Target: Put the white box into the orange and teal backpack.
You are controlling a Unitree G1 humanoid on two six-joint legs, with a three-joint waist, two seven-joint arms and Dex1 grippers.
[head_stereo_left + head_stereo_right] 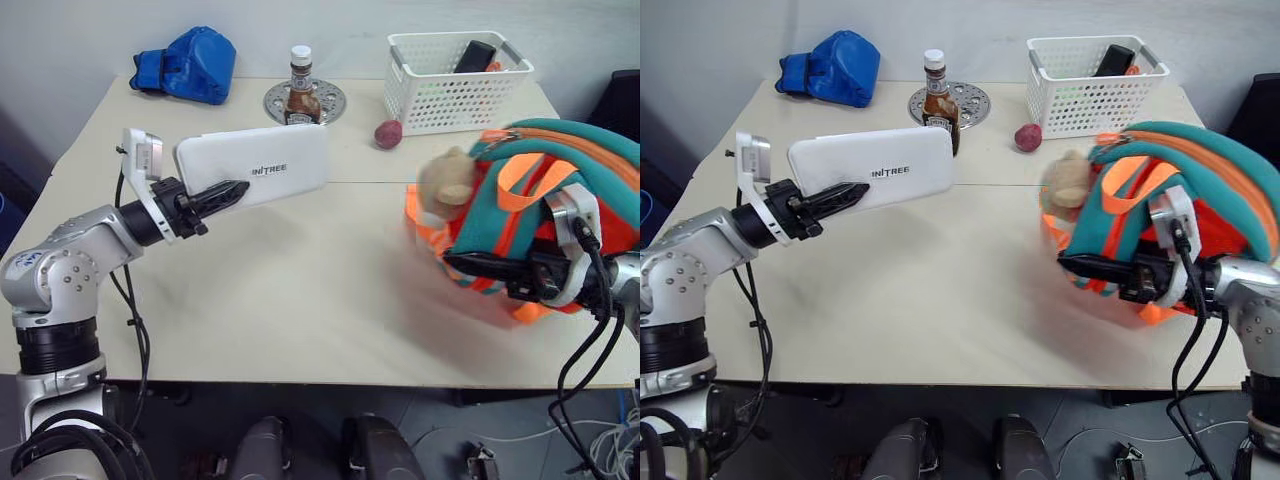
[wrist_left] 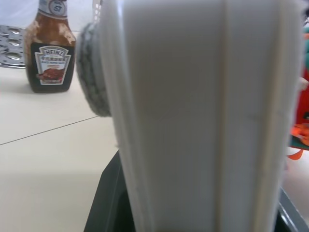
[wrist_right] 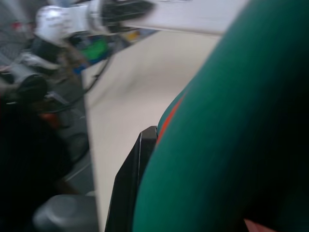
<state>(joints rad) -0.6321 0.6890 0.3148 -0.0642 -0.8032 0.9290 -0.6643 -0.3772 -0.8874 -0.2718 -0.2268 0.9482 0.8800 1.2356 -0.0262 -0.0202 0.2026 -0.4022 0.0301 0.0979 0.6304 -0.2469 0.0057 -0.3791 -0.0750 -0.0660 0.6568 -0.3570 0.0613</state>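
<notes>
White box: one, flat, lettered side facing the head camera, held level above the table's left half, long axis pointing toward the backpack; well apart from it.
Left gripper: black fingers clamped on the box's near end; box sticks out past the fingertips.
Orange and teal backpack: one, lifted at the table's right edge, teal padding uppermost, orange straps hanging; one tan plush toy at its left side.
Right gripper: pointing left, fingers closed on the backpack's lower teal-and-orange fabric.
Table: one, pale top.
Other items, counted: one blue boxing glove at far left; one sauce bottle on one round metal trivet; one small reddish ball; one white basket with a dark object inside.
Left wrist view: box's edge seams close up, bottle label legible.
Right wrist view: teal fabric against one finger; left gripper with the box across the table.
</notes>
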